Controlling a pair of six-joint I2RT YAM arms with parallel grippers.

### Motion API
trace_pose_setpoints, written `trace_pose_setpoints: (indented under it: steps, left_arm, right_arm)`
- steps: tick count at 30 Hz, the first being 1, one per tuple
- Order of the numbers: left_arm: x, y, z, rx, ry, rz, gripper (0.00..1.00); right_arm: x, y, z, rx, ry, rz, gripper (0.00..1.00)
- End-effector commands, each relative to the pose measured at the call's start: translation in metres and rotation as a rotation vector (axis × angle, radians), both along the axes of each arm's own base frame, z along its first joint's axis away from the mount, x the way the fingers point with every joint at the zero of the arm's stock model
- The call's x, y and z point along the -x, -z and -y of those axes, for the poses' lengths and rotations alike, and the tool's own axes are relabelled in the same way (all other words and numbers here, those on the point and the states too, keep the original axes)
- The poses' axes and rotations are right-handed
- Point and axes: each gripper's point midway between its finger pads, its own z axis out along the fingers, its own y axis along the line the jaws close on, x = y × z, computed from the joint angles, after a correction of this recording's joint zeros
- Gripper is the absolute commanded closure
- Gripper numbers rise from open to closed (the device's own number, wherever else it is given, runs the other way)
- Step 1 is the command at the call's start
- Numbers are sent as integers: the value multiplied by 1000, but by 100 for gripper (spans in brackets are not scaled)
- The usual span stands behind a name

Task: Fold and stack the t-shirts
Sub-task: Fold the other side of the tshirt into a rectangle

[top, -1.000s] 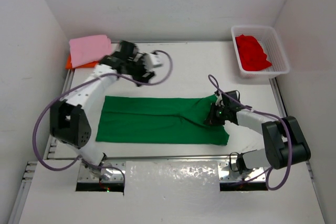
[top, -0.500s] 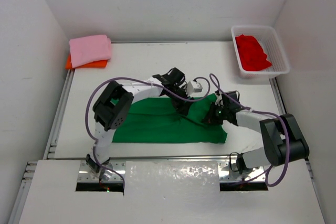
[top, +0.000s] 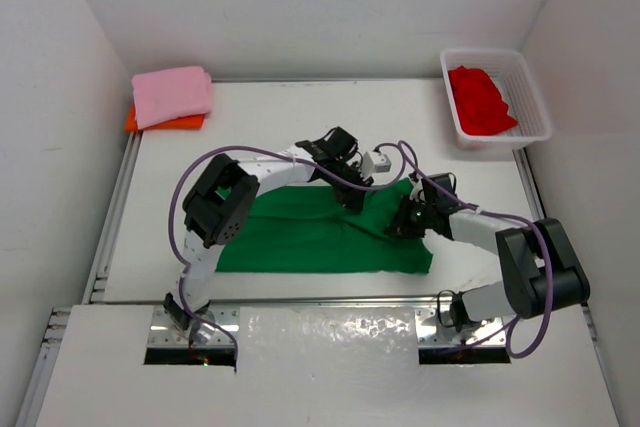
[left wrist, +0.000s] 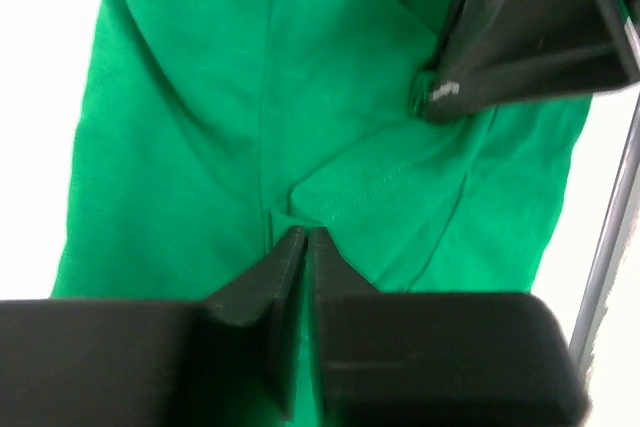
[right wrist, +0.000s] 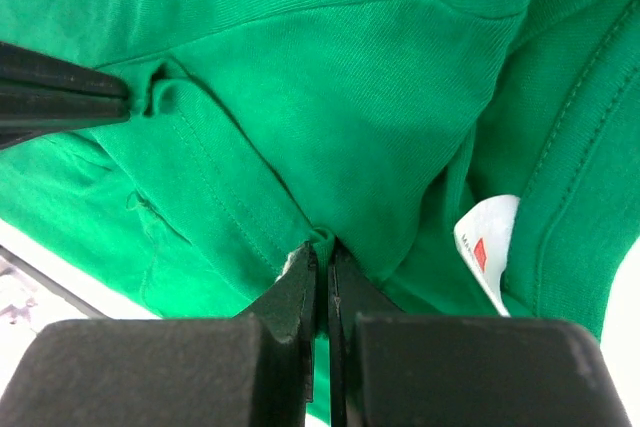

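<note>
Green t-shirt, spread mid-table: left gripper pinching a central hem fold; right gripper pinching fabric near white label.

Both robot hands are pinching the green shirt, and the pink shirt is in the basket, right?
No: the top view shows the red shirt in the basket. The left hand and right hand do pinch the green shirt.

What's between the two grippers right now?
Only rumpled green t-shirt, which both pinch: the right wrist view shows the left gripper and right gripper with fabric spanning them.
</note>
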Motion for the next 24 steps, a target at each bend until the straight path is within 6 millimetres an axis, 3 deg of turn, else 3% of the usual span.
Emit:
trace_pose_setpoints:
  steps: [1,10,11,12,16,20,24]
  left_arm:
    - [11,-4,2,12,56,-21,99]
    - [3,-23,7,55,56,32,100]
    - [2,-23,8,57,58,38,89]
    - [-1,-21,10,51,45,53,69]
    - [0,-13,15,55,82,98,56]
    - [-5,7,12,-6,71,152,55]
    - [4,12,14,8,90,107,68]
  right_arm:
    - [-1,-2,11,75,-9,14,100]
    - [-1,-14,15,99,-59,73,100]
    - [1,-12,14,99,-62,66,100]
    - [0,-13,14,95,-61,70,100]
    - [0,-12,11,75,-53,72,100]
    - [0,-12,10,70,-51,73,100]
    - [-1,-13,11,73,-48,77,100]
